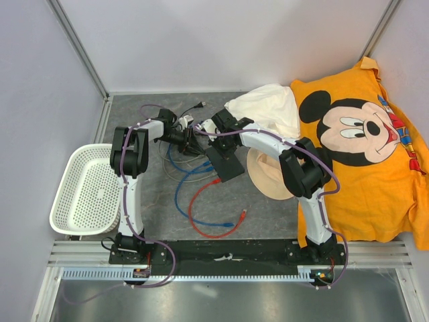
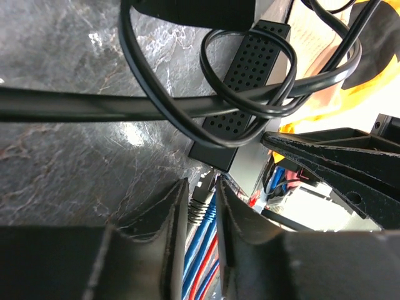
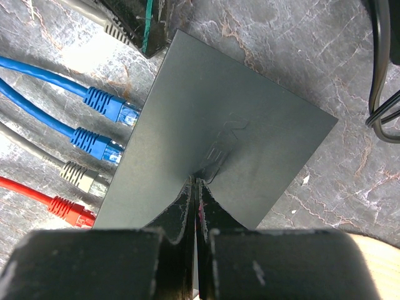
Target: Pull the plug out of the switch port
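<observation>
The flat black switch box [image 1: 226, 164] lies mid-table. In the right wrist view the box [image 3: 250, 106] has two blue plugs [image 3: 103, 103], a grey plug [image 3: 78, 175] and a red plug [image 3: 69, 209] along its left edge. My right gripper [image 3: 199, 181] is shut and empty, its tips pressed on the box's top; it also shows in the top view [image 1: 216, 142]. My left gripper [image 2: 201, 184] is closed around another grey plug [image 2: 200, 203] at the box's far corner [image 2: 212, 156]. I cannot tell whether that plug sits in its port. The left gripper also shows in the top view [image 1: 190, 136].
Black cords [image 2: 187, 106] loop over the box's perforated side [image 2: 250, 81]. Loose red [image 1: 208, 218] and blue [image 1: 179, 194] cables lie in front. A tan hat [image 1: 268, 178], a white cloth [image 1: 268, 111] and an orange shirt [image 1: 362, 147] lie right. A white basket [image 1: 87, 191] stands left.
</observation>
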Robot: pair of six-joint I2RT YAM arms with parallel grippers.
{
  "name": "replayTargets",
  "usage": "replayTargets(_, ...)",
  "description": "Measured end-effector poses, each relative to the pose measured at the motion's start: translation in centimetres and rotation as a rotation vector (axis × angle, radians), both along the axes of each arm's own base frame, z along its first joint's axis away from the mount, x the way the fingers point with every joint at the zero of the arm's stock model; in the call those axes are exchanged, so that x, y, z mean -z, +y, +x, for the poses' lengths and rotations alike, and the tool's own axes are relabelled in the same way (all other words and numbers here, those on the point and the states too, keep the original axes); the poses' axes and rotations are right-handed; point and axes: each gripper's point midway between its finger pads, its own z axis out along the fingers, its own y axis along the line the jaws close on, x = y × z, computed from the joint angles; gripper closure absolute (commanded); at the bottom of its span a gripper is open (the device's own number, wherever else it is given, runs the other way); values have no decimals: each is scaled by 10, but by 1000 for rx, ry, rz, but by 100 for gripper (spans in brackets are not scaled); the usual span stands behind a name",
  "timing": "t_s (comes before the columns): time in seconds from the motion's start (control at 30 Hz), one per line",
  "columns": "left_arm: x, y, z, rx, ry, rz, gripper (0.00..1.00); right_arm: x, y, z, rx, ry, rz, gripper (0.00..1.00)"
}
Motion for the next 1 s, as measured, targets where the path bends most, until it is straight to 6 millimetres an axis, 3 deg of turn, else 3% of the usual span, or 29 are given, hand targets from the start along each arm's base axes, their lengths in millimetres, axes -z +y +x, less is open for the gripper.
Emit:
replayTargets(0.1, 0, -1, 1, 0, -2, -1, 97, 0, 0, 0, -2, -1, -3, 100)
replayTargets(0.13, 0, -1, 1, 0, -3, -2, 98, 0, -1, 0, -1, -2, -5, 100)
replayTargets(1.0, 0, 8, -2, -12, -26, -40, 98, 1, 1, -1, -9, -11, -14, 100)
